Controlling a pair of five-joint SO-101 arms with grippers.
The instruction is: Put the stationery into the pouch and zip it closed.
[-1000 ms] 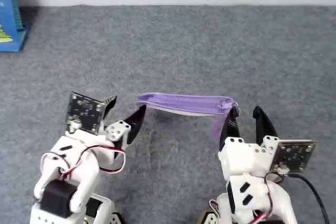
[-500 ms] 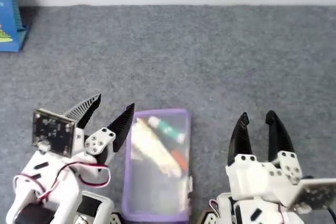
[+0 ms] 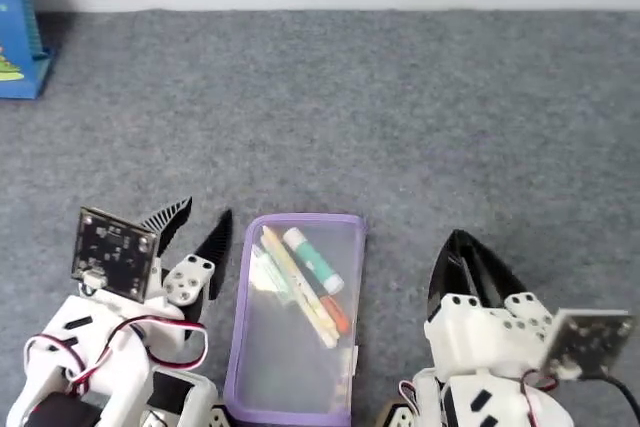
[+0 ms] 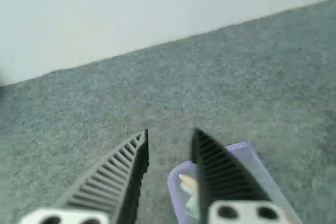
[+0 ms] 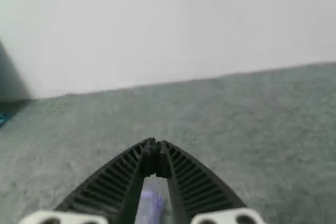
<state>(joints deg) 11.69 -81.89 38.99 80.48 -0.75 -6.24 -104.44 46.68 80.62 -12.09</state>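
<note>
A clear pouch (image 3: 295,347) with purple trim lies flat on the grey carpet between the two arms. Inside it are a white and green marker (image 3: 313,260), a pale pencil (image 3: 292,282) and an orange-tipped pen (image 3: 336,315). My left gripper (image 3: 196,220) is open just left of the pouch's far corner, holding nothing. In the left wrist view the left gripper (image 4: 169,142) frames bare carpet, with the pouch's corner (image 4: 242,150) beside one finger. My right gripper (image 3: 465,247) is shut, right of the pouch and apart from it. The right gripper (image 5: 155,149) points at the carpet and wall.
A blue box (image 3: 17,37) stands at the far left edge by the wall. Open grey carpet (image 3: 400,107) stretches beyond the pouch up to the white wall. A bit of purple (image 5: 152,202) shows low between the right fingers; what it is I cannot tell.
The pouch went from hanging stretched between the grippers to lying flat on the carpet. Both arms drew back toward their bases. The right gripper shut and the left narrowed.
</note>
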